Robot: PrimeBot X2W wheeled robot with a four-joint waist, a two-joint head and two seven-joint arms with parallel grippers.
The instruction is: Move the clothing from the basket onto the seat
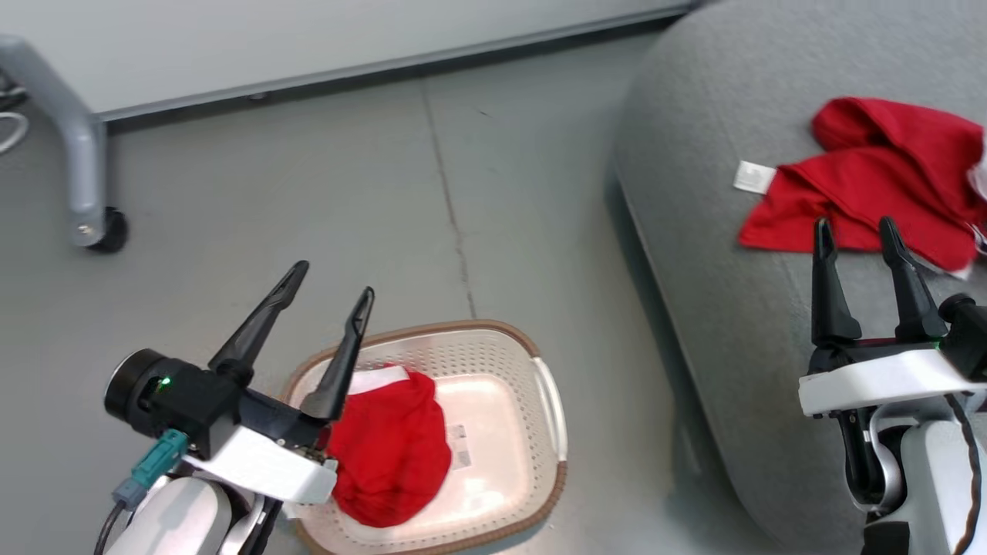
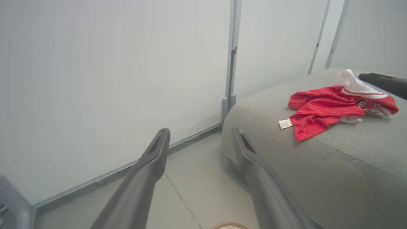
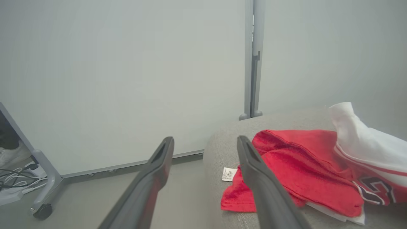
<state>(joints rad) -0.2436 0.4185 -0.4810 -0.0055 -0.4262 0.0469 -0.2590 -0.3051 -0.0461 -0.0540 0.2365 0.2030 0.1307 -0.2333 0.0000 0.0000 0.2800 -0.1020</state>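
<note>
Left gripper (image 1: 335, 279) and right gripper (image 1: 855, 223) both spread, empty. Red garment (image 1: 887, 185) on grey seat (image 1: 732, 308) (white tag showing). Second garment (image 1: 393, 455) in basket (image 1: 463, 327) on seamed grey floor (image 1: 308, 193); white partition (image 1: 231, 38) behind.

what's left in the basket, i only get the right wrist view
Observer: One red garment, bunched up, lies in the left half of the basket.
Operator: where's the left arm then
Observer: The left gripper shows over the basket's left edge in the head view. Its jaws stand open with nothing between them.
Operator: how does the basket sit to the seat
Observer: The basket is on the floor to the left of the seat, with a strip of bare floor between the two.
</note>
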